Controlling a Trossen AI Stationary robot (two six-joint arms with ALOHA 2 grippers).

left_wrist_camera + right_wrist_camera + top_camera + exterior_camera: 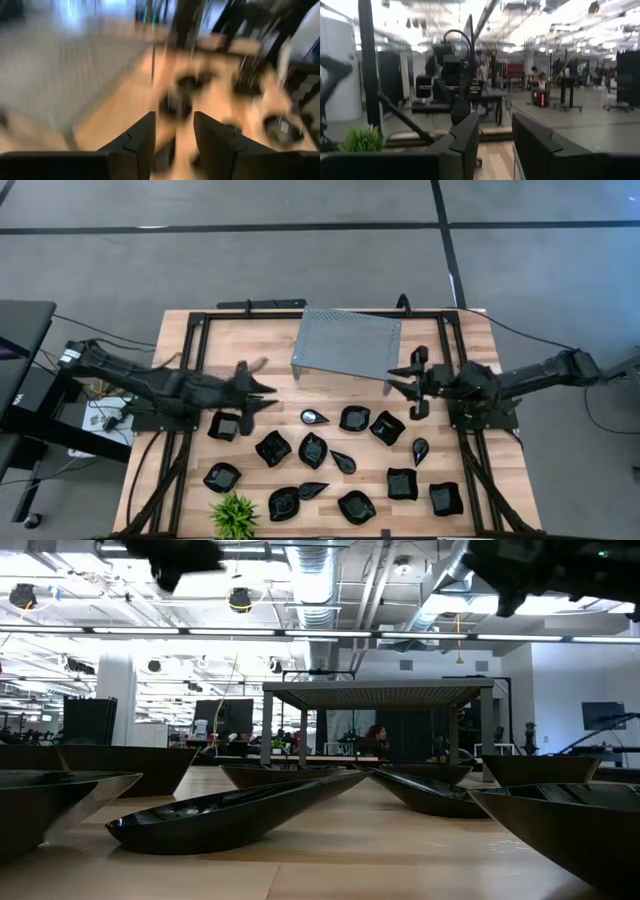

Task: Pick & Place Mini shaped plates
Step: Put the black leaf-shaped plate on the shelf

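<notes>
While both arms reach inward, left pincer [268,395] and right pincer [398,380] gape empty.

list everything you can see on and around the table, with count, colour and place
mini shaped plates: about fifteen, glossy black, spread over the near half of the table, none on the shelf
perforated metal shelf: one, grey, at the far middle of the table
small plant: one, green, at the near edge left of centre
table: one, light wood with a black frame
person: one, far off in the room behind the shelf, low view
left gripper: black, open, empty, over the table left of the shelf, above the plates
right gripper: black, open, empty, by the shelf's right end
</notes>
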